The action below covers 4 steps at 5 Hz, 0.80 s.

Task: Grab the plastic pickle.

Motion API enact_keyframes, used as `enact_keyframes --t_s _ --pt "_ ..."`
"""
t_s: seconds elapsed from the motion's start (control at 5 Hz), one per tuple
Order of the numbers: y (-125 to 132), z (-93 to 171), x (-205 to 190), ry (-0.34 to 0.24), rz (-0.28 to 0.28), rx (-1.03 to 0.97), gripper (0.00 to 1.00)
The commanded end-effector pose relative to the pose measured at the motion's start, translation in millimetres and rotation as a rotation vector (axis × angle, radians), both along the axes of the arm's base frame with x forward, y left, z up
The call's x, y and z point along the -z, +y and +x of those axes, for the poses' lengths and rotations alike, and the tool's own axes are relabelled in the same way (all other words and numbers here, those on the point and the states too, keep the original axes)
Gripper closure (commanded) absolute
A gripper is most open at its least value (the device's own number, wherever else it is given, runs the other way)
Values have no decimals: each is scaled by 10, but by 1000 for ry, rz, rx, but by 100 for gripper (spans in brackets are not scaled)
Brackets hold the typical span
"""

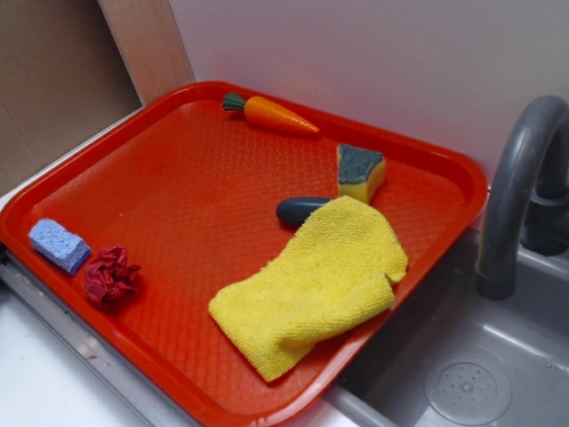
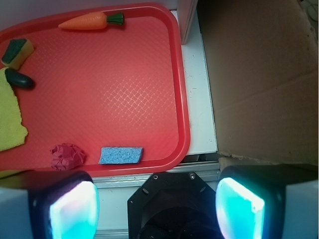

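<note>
My pincer [image 2: 157,206]: spread wide with nothing between the glowing pads [image 2: 74,211]; it shows only in the wrist view, hanging off the tray's near edge.
Landmark: the red tray [image 1: 178,187], everything else placed against it.
Plastic pickle [image 1: 300,210]: lying on the tray's far half, one end tucked under the yellow cloth [image 1: 316,285], the rounded end bare; well apart from my pincer.
Sponge [image 1: 360,173]: yellow with a dark green scrub layer, just beside the pickle, nearer the tray's back rim.
Carrot [image 1: 271,114]: orange with a green top, lying along the tray's back rim.
Blue sponge [image 1: 59,245]: at the tray's corner nearest me.
Red crumpled wad [image 1: 111,276]: just beside the blue sponge.
Faucet [image 1: 520,191]: grey, beyond the tray, over the sink [image 1: 462,374].
</note>
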State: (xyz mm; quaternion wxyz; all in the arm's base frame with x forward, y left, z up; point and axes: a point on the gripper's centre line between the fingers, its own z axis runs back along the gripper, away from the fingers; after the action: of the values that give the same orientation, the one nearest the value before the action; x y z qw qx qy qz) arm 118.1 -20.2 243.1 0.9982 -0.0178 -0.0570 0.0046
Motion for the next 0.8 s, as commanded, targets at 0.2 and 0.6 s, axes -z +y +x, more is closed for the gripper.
enact_keyframes --t_s 0.2,0.6 --pt "-87 233 -31 -111 7 159 0" --pt "-644 464 -87 -538 -79 627 0"
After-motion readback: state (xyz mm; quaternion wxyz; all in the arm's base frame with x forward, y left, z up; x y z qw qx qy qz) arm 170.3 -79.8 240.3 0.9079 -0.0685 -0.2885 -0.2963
